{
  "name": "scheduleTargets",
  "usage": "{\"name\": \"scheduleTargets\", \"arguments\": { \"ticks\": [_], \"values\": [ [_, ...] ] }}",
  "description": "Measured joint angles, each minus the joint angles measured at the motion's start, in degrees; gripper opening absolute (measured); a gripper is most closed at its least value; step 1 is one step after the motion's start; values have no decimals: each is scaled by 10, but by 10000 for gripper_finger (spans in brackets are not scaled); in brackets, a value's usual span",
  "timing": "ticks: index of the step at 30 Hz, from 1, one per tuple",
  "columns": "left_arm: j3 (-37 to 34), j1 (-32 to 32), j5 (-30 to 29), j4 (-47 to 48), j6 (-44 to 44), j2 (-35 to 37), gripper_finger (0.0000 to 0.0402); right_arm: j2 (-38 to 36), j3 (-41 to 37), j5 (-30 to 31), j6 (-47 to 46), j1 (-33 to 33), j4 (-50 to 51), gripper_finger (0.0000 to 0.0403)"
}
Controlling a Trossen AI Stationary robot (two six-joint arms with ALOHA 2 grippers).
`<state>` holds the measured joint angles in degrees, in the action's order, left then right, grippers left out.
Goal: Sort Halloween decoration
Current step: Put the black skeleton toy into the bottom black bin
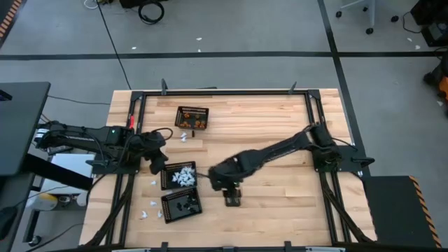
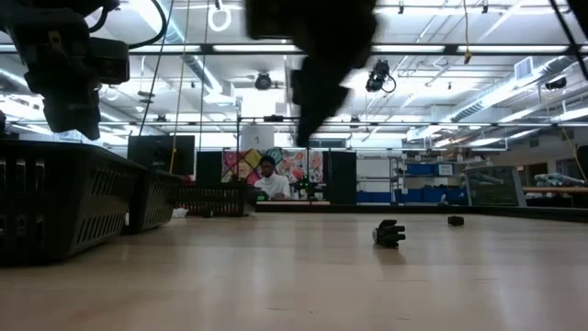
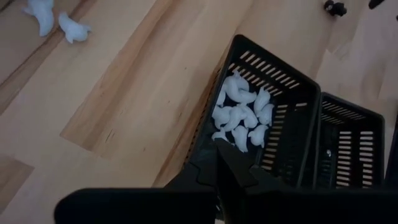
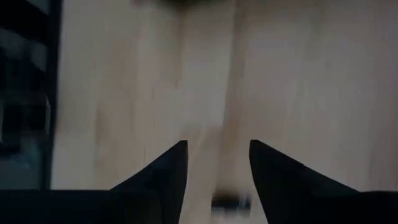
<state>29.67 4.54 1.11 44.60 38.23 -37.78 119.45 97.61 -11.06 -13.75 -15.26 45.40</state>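
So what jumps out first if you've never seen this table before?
Three black mesh baskets: one with orange pieces at the far side, one heaped with white pieces mid-table, one with black pieces beside it. The right pincer hangs open over bare wood beside them; the left pincer sits shut by the white basket.

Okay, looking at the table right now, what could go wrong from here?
1. The open right hand hangs over a tiny black toy piece lying at its fingertips; closing could pinch it off-centre or flick it away.
2. The shut left hand sits at the rim of the black mesh basket of white pieces, and could nudge it.
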Motion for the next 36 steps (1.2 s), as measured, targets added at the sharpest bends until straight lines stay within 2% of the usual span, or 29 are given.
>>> {"name": "scheduleTargets", "arguments": {
  "ticks": [4, 7, 11, 13, 15, 19, 26, 31, 36],
  "values": [
    [0, 0, -12, -5, 2, 0, 5, -55, -96, 51, -19, -36, -20, 167],
    [0, 0, -26, -5, 2, 0, 5, -101, -165, 95, -51, -64, -84, 166],
    [0, 0, -35, -5, 4, 0, 5, -144, -265, 179, -173, -96, -147, 166],
    [0, 0, -38, -5, 7, 0, 5, -162, -298, 201, -242, -105, -165, 165],
    [0, 0, -42, -5, 7, 0, 5, -170, -316, 201, -293, -110, -173, 165],
    [0, 0, -45, -5, 3, 0, 5, -162, -323, 166, -356, -111, -176, 165],
    [0, 0, -45, -4, -1, 0, 5, -156, -320, 124, -628, -86, -155, 165],
    [0, 0, -45, -4, -25, 0, 5, -156, -313, 110, -662, -70, -189, 165],
    [0, 0, -45, -5, -56, 0, 5, -155, -313, 85, -741, -59, -250, 165]
  ]
}}
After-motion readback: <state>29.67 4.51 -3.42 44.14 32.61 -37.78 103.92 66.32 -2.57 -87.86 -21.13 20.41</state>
